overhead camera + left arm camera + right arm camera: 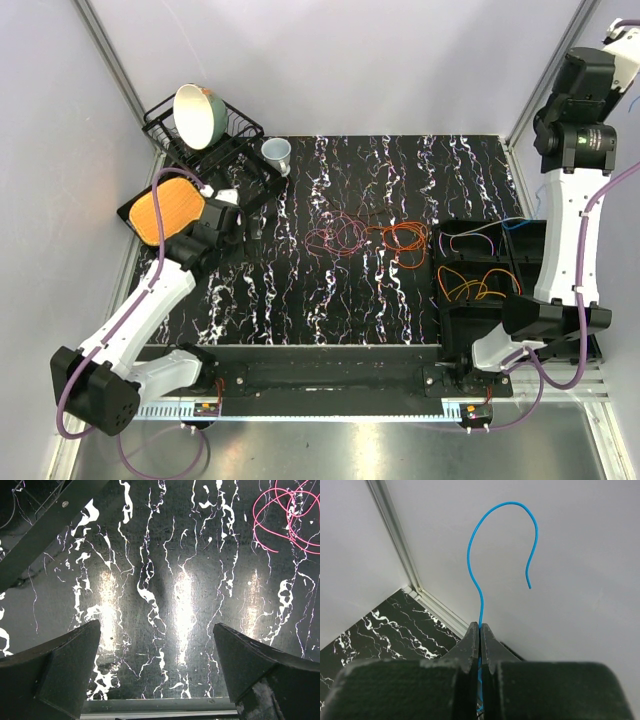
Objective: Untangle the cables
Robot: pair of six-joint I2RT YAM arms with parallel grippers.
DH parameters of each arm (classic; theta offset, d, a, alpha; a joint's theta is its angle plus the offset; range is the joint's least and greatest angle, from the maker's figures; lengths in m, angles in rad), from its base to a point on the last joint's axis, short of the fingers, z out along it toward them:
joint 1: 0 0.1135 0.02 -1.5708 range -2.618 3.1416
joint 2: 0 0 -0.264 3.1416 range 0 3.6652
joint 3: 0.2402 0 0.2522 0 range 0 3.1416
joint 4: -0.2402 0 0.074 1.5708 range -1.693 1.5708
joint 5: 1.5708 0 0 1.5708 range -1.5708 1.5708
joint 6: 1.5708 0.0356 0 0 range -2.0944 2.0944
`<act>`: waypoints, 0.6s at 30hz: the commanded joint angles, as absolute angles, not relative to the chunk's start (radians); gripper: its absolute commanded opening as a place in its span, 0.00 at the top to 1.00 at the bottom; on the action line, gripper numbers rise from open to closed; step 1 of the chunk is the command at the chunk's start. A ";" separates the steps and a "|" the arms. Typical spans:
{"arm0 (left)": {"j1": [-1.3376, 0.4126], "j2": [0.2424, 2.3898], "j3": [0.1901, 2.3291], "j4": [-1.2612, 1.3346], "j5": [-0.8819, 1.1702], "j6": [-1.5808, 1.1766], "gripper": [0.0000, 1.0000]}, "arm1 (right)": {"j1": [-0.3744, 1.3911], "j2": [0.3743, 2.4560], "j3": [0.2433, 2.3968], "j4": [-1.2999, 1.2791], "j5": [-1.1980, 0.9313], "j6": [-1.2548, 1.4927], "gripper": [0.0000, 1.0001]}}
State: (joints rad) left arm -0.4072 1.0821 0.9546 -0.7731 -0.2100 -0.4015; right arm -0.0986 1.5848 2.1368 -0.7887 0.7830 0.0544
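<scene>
A loose tangle of red and purple-pink cables (340, 236) lies mid-table, with orange cables (402, 240) just to its right. More orange and yellow cables (470, 285) lie in the black bin (450, 318). My right gripper (480, 626) is raised high at the far right corner and is shut on a thin blue cable (479, 570), which curls upward from the fingertips against the wall. My left gripper (157, 630) is open and empty, low over bare table. The pink cable (280, 515) lies ahead and to its right. In the top view the left gripper (250, 232) is left of the tangle.
A black dish rack (215, 150) holding a bowl (198, 110) stands at the back left, with a small cup (278, 153) beside it. An orange board (165, 210) lies by the left arm. The black bin fills the right side. Walls close in the back and sides.
</scene>
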 commanded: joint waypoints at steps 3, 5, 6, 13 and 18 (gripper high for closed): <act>-0.408 1.065 0.916 -0.758 -0.218 -0.419 0.01 | -0.124 1.557 2.163 -0.741 0.793 0.034 1.00; -0.414 1.071 0.917 -0.758 -0.219 -0.417 0.01 | -0.139 1.545 2.129 -0.724 0.796 0.035 1.00; -0.419 1.071 0.917 -0.755 -0.221 -0.417 0.01 | -0.147 1.533 2.094 -0.716 0.787 0.041 1.00; -0.462 1.088 0.914 -0.753 -0.256 -0.423 0.01 | -0.178 1.519 2.030 -0.690 0.761 0.067 1.00; -0.469 1.097 0.916 -0.755 -0.262 -0.423 0.01 | -0.190 1.461 1.936 -0.669 0.764 0.101 1.00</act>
State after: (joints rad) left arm -0.4618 1.0851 0.9134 -0.7761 -0.2264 -0.4164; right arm -0.1799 1.5433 1.9858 -0.7288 0.7662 0.0616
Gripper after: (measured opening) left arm 0.987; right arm 0.012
